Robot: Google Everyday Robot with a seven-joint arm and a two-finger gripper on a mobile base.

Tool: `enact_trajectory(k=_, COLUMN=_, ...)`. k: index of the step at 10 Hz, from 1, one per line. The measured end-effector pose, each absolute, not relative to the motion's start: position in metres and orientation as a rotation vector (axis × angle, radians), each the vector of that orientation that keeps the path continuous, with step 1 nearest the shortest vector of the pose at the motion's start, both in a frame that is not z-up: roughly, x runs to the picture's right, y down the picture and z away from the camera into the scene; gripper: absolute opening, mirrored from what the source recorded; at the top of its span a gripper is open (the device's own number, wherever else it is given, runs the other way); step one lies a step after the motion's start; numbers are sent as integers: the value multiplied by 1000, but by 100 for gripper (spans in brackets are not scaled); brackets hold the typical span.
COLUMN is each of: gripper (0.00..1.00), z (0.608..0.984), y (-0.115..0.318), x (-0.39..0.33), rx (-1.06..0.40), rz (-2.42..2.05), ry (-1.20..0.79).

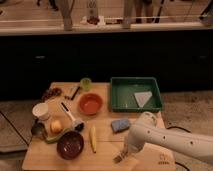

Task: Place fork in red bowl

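gripper [122, 154] low at worktop [102, 152] front edge | hold: cannot tell | fork [117, 160] seemingly the pale sliver at its tip | red bowl [90, 104] well apart, up-left | advice: lift clear; carry level; release low over bowl centre

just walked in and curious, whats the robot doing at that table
The robot's arm reaches in from the right, its gripper low over the front edge of the table, just right of the banana as seen. The red bowl sits farther back, mid-table, with no fork showing in it. I cannot make out the fork; it may be under the gripper.
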State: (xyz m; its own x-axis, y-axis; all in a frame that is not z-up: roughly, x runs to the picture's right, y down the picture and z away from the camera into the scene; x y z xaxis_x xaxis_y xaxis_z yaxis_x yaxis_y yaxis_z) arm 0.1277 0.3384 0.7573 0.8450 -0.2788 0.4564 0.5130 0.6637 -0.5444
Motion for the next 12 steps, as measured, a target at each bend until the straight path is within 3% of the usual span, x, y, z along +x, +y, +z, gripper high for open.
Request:
enact_trajectory(k=8, gripper=0, z=759, y=334, x=124, rx=-710, rz=-466, ry=-354)
enact_trajectory(k=12, gripper=0, z=750, y=288, x=116, rx=-654, rz=-508, ry=-354)
